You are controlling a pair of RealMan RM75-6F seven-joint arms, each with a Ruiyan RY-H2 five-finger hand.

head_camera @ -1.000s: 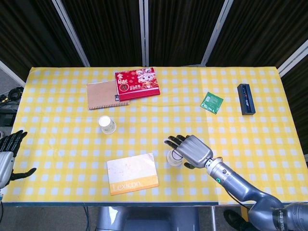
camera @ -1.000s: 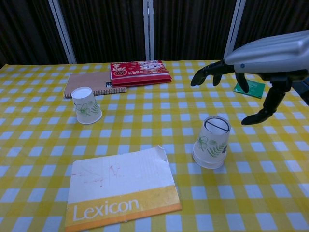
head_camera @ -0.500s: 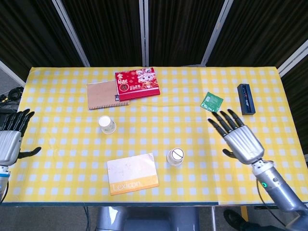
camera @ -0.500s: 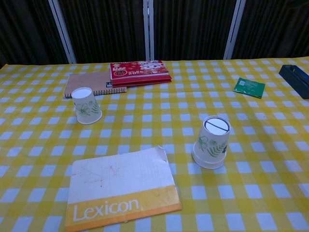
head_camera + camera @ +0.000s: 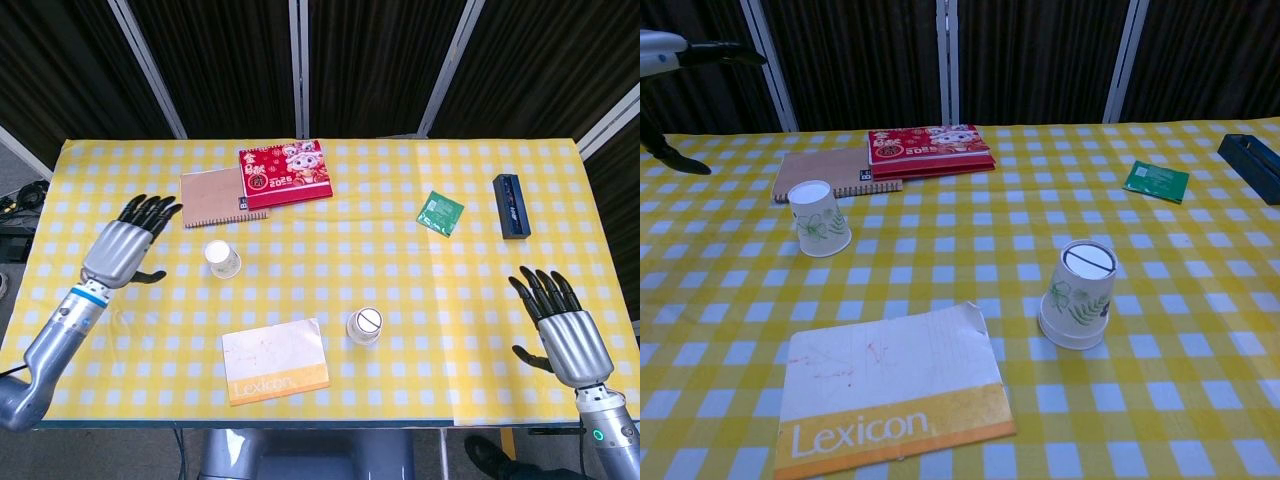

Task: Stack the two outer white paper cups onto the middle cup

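table (image 5: 560, 200): yellow-and-white checked cloth over the whole top, everything sits on it
left arm (image 5: 50, 335): comes in from the near left corner, angled up and inward over the cloth
left hand (image 5: 122, 245): fingers spread and pointing away from the robot, holding nothing, just left of the lone cup; dark fingers and part of the silver back show at the top left edge in the chest view
right hand (image 5: 562, 325): near the right edge, back facing up, fingers fanned out and pointing to the far side, nothing in it, well apart from the cups
Lexicon book (image 5: 275, 360): flat near the front edge, between the two cup spots
spiral notebook (image 5: 212, 195): brown, flat, its right side tucked under the red 2025 calendar (image 5: 285, 173)
stacked cups (image 5: 1078, 295): upside down, base up, long axis vertical, leaf print, right of the book
single cup (image 5: 820, 218): also looks inverted, flat on its rim, in front of the notebook
black case (image 5: 509, 205): far right
green packet (image 5: 440, 212): left of the case
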